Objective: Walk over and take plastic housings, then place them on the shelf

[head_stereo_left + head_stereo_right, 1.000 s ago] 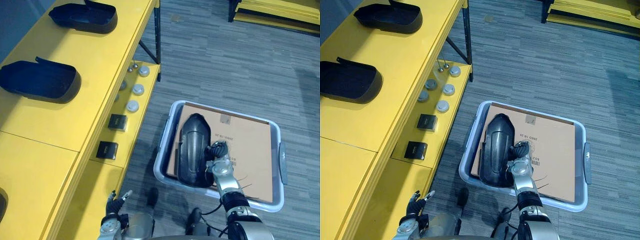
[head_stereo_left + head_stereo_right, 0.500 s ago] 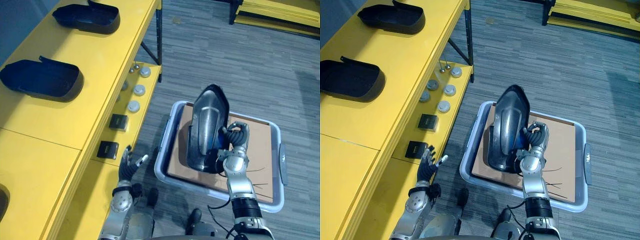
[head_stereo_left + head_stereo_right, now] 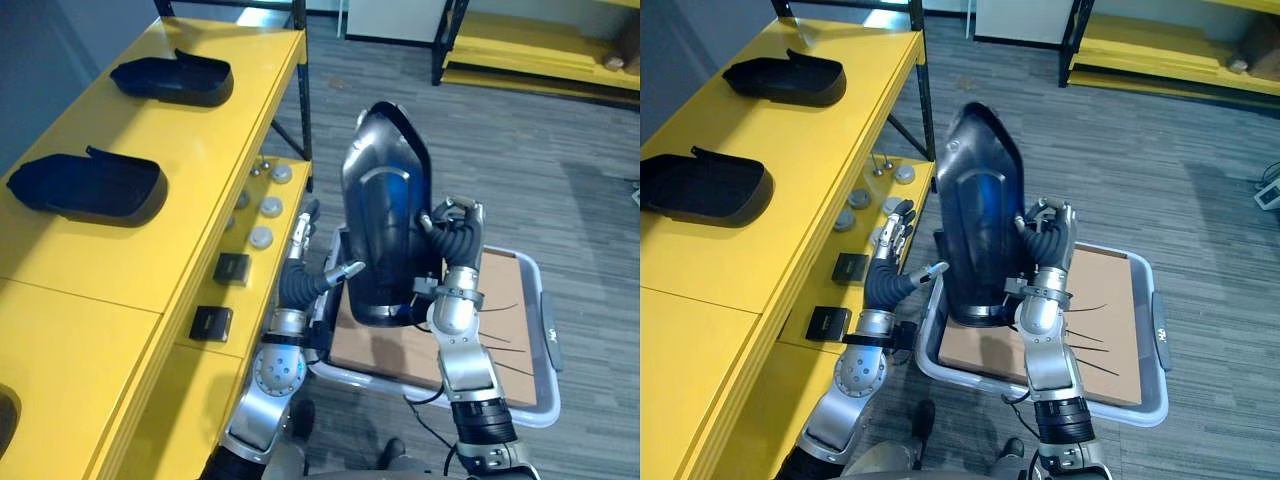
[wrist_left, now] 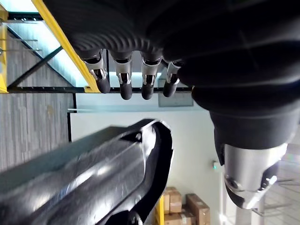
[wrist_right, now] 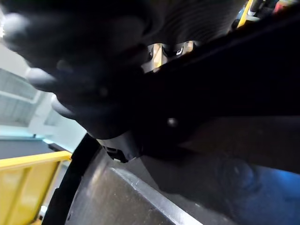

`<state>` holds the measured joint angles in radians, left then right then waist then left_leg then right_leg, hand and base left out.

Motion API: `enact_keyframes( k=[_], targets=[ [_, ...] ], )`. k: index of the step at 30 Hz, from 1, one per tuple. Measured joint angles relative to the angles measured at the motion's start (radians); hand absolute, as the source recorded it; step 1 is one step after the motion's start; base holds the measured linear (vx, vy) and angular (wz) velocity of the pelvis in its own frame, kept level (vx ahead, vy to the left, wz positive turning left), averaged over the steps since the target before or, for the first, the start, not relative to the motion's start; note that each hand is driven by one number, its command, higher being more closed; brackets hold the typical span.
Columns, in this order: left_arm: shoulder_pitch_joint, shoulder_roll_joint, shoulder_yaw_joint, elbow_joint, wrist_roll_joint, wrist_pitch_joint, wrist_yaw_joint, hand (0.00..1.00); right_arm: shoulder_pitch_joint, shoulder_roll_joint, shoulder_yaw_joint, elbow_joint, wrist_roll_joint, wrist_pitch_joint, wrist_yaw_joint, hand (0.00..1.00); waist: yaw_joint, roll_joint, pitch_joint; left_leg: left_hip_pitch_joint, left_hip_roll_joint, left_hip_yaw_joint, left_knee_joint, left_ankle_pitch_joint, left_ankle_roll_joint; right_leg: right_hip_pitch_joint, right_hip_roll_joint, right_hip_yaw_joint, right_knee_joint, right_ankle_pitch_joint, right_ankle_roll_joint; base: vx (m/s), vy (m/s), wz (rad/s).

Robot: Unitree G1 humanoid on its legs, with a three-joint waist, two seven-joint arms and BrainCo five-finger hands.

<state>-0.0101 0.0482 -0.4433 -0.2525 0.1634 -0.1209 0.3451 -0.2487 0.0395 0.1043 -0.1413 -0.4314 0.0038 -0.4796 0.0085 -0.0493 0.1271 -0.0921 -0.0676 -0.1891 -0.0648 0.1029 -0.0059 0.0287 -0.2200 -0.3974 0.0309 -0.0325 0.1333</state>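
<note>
On yellow shelf (image 3: 200,150) top: two black housings (image 3: 172,80) (image 3: 88,187), open side up, well apart. On lower ledge (image 3: 283,205): round metal discs (image 3: 261,237), two small black boxes (image 3: 232,268). On carpet floor (image 3: 520,170): grey bin (image 3: 548,345), cardboard sheet (image 3: 500,300) inside.

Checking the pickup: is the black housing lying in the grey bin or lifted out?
Lifted out, upright. The right robot hand curls round the black housing, raised above the grey bin; left robot hand open beside it.

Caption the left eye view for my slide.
Right hand holds a black plastic housing upright over a grey bin, open left hand alongside, next to a yellow shelf.
</note>
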Motion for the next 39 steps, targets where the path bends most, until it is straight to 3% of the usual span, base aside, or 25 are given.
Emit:
enact_keyframes(
  k=[10,13,14,21,22,30,35,39],
  targets=[
    [-0.050,-0.006,0.004,0.069,0.053,0.040,0.120,0.00,-0.015,0.021,0.072,-0.048,0.043,-0.006,-0.028,1.00,-0.022,-0.021,-0.035,0.010,0.011,0.023,-0.012,0.003,0.002,-0.003,0.001,0.025,-0.007,0.005,-0.004,0.01,0.005,-0.06],
    [-0.051,-0.006,0.003,0.103,0.051,0.059,0.133,0.00,-0.016,0.019,0.122,-0.089,0.058,-0.038,-0.022,1.00,-0.025,-0.021,-0.047,0.019,0.015,0.035,-0.025,0.004,0.002,0.000,0.006,0.044,-0.016,0.011,-0.002,0.00,-0.001,-0.16],
    [-0.051,-0.006,0.002,0.108,0.051,0.063,0.136,1.00,-0.016,0.016,0.137,-0.102,0.058,-0.048,-0.022,1.00,-0.026,-0.021,-0.051,0.020,0.016,0.035,-0.027,0.004,0.002,0.000,0.007,0.044,-0.016,0.011,-0.002,0.00,0.000,0.00],
    [-0.051,-0.006,-0.002,0.107,0.024,0.065,0.135,1.00,-0.016,0.011,0.143,-0.106,0.068,-0.060,-0.019,1.00,-0.026,-0.024,-0.055,0.021,0.015,0.035,-0.028,0.006,0.002,-0.001,0.008,0.044,-0.016,0.011,-0.002,0.00,0.000,0.00],
    [-0.051,-0.006,-0.005,0.108,0.014,0.065,0.135,1.00,-0.016,0.010,0.144,-0.106,0.069,-0.060,-0.019,0.00,-0.026,-0.024,-0.056,0.021,0.015,0.035,-0.028,0.007,0.002,-0.002,0.008,0.043,-0.016,0.011,-0.002,0.00,0.000,0.00],
    [-0.051,-0.005,0.028,0.146,-0.039,0.069,0.135,1.00,-0.011,-0.012,0.193,-0.106,0.158,-0.087,0.039,0.00,-0.047,-0.026,-0.082,0.021,0.016,0.035,-0.029,0.008,0.002,-0.006,0.008,0.044,-0.016,0.010,-0.002,0.00,0.000,0.00],
    [-0.048,-0.003,0.048,0.148,-0.039,0.074,0.099,1.00,-0.007,-0.068,0.179,-0.106,0.251,-0.143,0.117,0.00,-0.047,-0.029,-0.085,0.022,0.017,0.038,-0.029,0.012,0.002,-0.005,0.008,0.045,-0.013,0.010,-0.002,0.00,0.000,0.00],
    [-0.041,-0.003,0.092,0.138,-0.035,0.074,0.074,1.00,0.028,-0.101,0.086,-0.172,0.386,-0.195,0.181,0.00,-0.048,-0.029,-0.085,0.029,0.016,0.043,-0.030,0.012,0.002,-0.003,0.009,0.046,-0.009,0.010,-0.003,-0.01,0.004,-0.03]
  ],
)
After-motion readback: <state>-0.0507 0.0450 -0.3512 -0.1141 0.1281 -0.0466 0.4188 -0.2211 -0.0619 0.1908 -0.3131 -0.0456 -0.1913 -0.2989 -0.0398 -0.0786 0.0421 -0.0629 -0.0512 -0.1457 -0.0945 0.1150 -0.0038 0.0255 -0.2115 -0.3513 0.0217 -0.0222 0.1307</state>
